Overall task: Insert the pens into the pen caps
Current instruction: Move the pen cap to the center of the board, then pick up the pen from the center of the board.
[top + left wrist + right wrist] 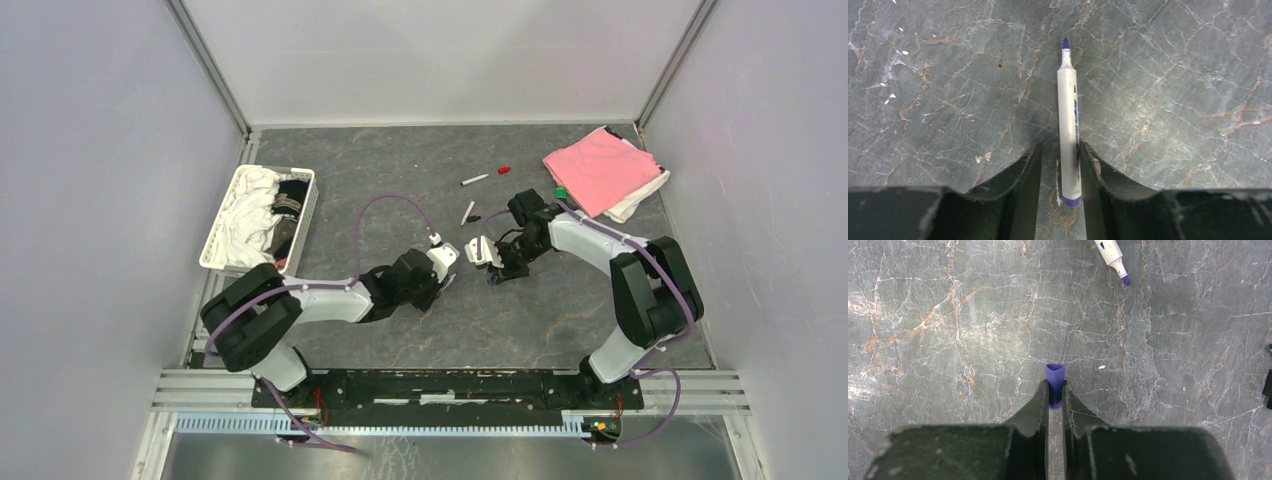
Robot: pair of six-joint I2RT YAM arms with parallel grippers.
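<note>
Pink cloth (600, 165) atop a white cloth (641, 200) far right, white basket (218, 222) of clothes far left, grey veined table (400, 160)

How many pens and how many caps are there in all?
Pens: 3 (blue-tipped pen, two other pens)
Caps: 4 (red cap, green cap, blue-purple cap, and what looks like a black cap)
Total: 7

A white pen (1067, 115) lies flat on the grey, cracked-looking table (938, 100). Its purple tip points to the top of the picture. Its back end sits between the two dark fingers (1023, 172) of the left gripper (1060, 146). It lies close against one finger, with a gap beside the other.
</note>
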